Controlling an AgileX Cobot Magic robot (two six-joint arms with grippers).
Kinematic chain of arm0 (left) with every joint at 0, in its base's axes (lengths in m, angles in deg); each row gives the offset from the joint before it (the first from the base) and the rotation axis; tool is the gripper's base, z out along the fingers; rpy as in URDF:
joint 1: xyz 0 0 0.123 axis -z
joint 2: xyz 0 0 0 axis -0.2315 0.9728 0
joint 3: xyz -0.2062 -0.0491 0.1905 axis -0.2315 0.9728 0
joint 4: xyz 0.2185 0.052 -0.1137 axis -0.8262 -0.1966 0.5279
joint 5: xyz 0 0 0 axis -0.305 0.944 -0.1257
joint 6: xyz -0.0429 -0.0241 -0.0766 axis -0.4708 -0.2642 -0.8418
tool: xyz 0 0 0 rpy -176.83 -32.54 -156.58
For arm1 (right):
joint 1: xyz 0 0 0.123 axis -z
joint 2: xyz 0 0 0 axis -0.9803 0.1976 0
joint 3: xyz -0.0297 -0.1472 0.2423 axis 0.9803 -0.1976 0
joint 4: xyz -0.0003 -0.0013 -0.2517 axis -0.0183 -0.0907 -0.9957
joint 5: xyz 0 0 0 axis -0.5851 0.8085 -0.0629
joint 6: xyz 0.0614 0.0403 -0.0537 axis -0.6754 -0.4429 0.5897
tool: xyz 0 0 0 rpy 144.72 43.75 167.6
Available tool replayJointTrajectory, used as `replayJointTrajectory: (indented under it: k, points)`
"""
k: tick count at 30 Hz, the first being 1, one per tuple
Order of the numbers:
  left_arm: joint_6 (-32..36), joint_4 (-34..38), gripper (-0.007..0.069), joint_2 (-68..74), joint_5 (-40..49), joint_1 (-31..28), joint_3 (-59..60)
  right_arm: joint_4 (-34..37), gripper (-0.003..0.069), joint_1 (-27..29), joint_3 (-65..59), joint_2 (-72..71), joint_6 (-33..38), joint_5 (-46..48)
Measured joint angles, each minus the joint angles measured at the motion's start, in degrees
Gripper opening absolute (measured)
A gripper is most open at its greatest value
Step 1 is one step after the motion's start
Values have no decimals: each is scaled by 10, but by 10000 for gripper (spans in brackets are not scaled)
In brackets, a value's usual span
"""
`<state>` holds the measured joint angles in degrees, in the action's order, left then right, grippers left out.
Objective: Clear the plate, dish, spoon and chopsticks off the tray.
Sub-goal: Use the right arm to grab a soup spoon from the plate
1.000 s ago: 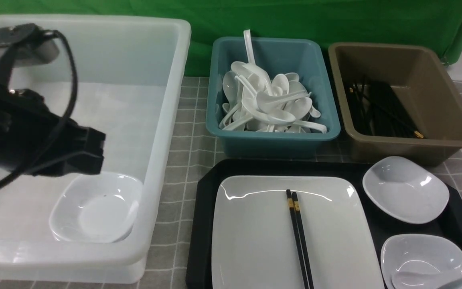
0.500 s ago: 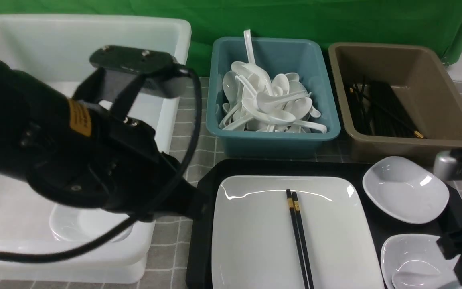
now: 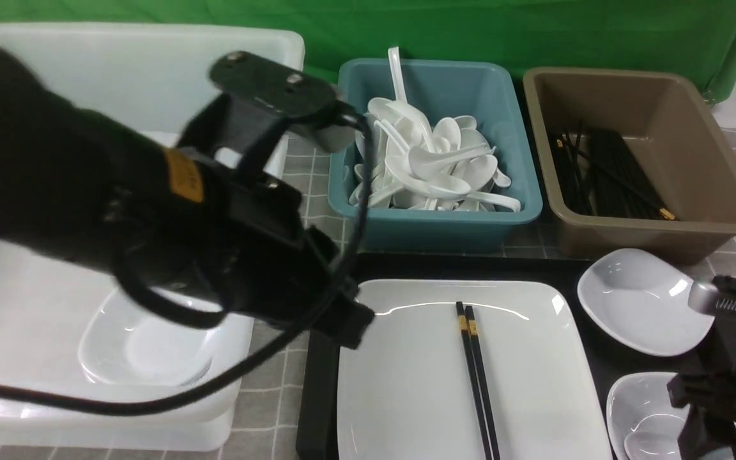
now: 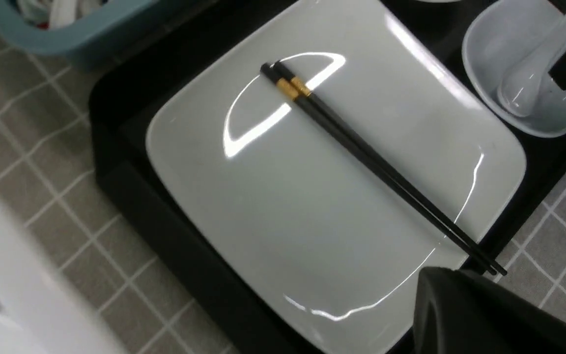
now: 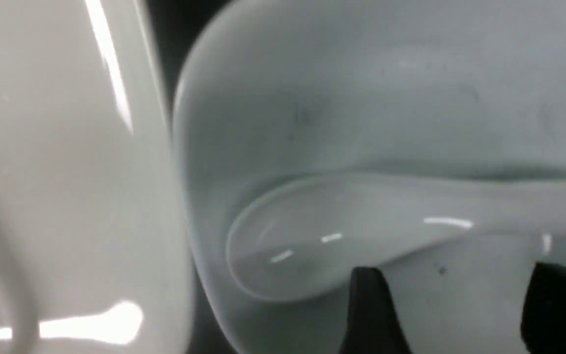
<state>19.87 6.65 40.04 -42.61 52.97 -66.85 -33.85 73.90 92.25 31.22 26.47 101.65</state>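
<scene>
Seen in the front view with the plate (image 3: pixel 413 383) as the clock's centre, the black tray (image 3: pixel 320 415) sits on the counter (image 3: pixel 272 409) around it. The black chopsticks (image 3: pixel 480 377) lie on the plate side by side, gold-banded thick ends toward twelve o'clock and slim ends toward six. At three o'clock, just beside the plate, is a small white dish (image 3: pixel 627 402) with the spoon (image 5: pixel 302 241) resting in it (its handle is largely behind the right tool (image 5: pixel 460 309) in the front view). That tool is spread over the dish, fingertips apart, with nothing between them. A second white dish (image 3: pixel 643 300) stands at two o'clock on the tray's edge.

The left tool (image 3: pixel 352 319) is pressed together at the plate's ten o'clock corner; it hovers above, not touching. Off at nine o'clock is the white tub (image 3: pixel 36 399), one dish (image 3: pixel 151 345) inside. At twelve is the teal bin (image 3: pixel 432 227) heaped with spoons (image 3: pixel 432 156); at one, the brown bin (image 3: pixel 662 236) holding more chopsticks (image 3: pixel 617 172).
</scene>
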Motion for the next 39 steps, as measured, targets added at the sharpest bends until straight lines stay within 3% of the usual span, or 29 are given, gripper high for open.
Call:
replayJointTrajectory:
  k: [7, 17, 39]
  points:
    - [70, 36, 0, 84, -9, 1, 0, 4, 422, 0, 0, 20, -19, -15]
    - [82, 38, 0, 120, -13, 1, -35, 11, 421, 0, 0, 36, -36, 19]
    - [96, 22, 0, 121, -18, 1, -45, 13, 420, 0, 0, 63, -42, -142]
